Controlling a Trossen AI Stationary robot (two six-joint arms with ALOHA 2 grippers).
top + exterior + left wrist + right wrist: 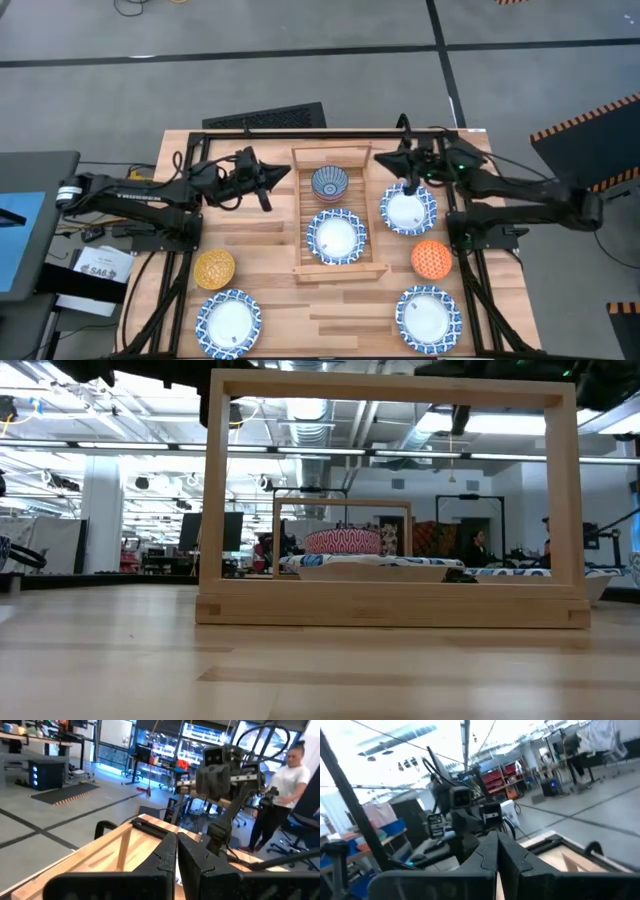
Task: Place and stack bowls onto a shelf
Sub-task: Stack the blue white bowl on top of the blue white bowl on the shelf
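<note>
1. So, the right gripper (410, 187) hangs over the far edge of a wide blue-and-white patterned bowl (408, 210), which sits on the table (270, 300) just beside the shelf (340, 268). In the right wrist view its 2 fingers (486, 854) are pressed together and hold nothing.
2. My guess is that this bowl gets picked next. First the fingers must open wide, because clenched fingers cannot slip over a rim.
3. Go down slowly so 1 finger ends up inside the bowl and 1 outside, right at the edge under the gripper. Then squeeze the rim gently.
4. Lift straight up and keep the bowl flat, so it does not tip out.
5. On the shelf sit a small blue bowl (330, 184) at the far end and another wide patterned bowl (337, 236) in the middle. Both are on the left side of the right gripper. Wide bowls stack best on wide ones, so I would carry this bowl over the side rail and set it on the wide one, centre over centre.
6. Let go only when the bowl rests flat.
7. Keep clear of the left gripper (263, 180), which waits on the other side of the shelf, also clenched and empty.
8. Later come the orange bowl (432, 258), the yellow bowl (214, 268) and 2 more wide ones near the front of the table, well apart from both grippers.
</note>
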